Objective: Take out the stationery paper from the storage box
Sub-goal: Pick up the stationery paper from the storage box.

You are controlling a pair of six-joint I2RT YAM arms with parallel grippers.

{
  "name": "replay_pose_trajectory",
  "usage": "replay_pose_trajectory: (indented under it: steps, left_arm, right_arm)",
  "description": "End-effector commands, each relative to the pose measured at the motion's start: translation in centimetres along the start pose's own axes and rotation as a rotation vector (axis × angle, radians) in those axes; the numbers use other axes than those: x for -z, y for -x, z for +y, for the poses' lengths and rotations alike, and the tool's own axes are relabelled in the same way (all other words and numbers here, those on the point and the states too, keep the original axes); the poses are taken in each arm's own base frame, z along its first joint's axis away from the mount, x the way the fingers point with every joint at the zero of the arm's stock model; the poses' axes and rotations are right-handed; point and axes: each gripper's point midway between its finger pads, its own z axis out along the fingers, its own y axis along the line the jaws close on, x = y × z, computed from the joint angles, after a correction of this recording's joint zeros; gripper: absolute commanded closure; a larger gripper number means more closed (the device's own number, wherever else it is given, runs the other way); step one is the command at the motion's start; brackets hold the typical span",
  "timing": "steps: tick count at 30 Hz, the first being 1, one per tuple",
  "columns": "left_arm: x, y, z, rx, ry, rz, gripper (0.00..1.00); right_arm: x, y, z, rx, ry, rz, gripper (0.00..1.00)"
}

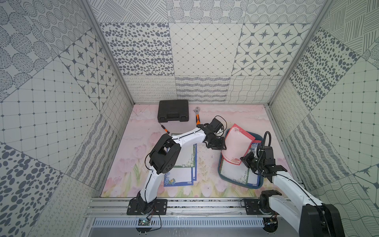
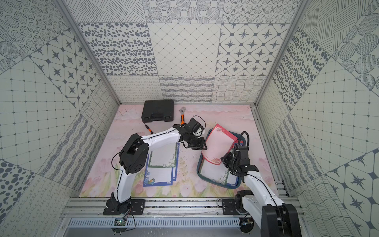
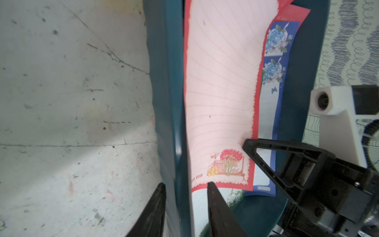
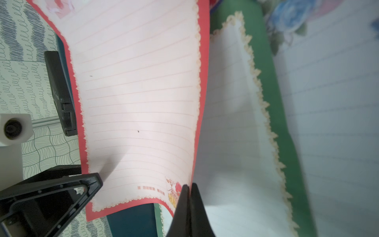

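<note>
The storage box (image 1: 222,174) (image 2: 200,173) is a teal tray at the right of the table. A red-bordered sheet of stationery paper (image 1: 238,143) (image 2: 218,143) (image 3: 219,92) (image 4: 139,102) curls up out of it. My right gripper (image 1: 243,159) (image 4: 189,191) is shut on that sheet's near corner. My left gripper (image 1: 224,146) (image 3: 185,185) stands open astride the box's left wall (image 3: 174,123), one finger outside and one inside at the red sheet's edge. A green-bordered sheet (image 1: 233,174) (image 4: 274,102) and a blue-bordered one (image 1: 253,179) (image 3: 274,67) lie in the box.
Green-bordered and blue-bordered sheets (image 1: 182,166) lie stacked on the table under the left arm. At the back stand a black tool case (image 1: 173,110), an orange-handled wrench (image 1: 197,118) and a small screwdriver (image 1: 165,129). The enclosure wall runs close to the box's right side.
</note>
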Motion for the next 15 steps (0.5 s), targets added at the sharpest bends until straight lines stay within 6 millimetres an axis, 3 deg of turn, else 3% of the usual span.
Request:
replay_pose_trajectory:
  steps: [1,9,15]
  left_arm:
    - [1.9,0.7,-1.2,-0.076,0.019,-0.062,0.63]
    - [4.8,1.6,-1.9,-0.16,0.048,-0.163,0.6]
    - [5.8,1.9,-2.5,-0.188,0.045,-0.192,0.6]
  right_arm:
    - [1.5,1.2,1.3,0.065,-0.005,-0.047,1.0]
    - [3.7,1.1,2.3,0.124,-0.041,-0.031,1.0]
    - [5.3,1.4,3.2,0.161,-0.047,-0.047,1.0]
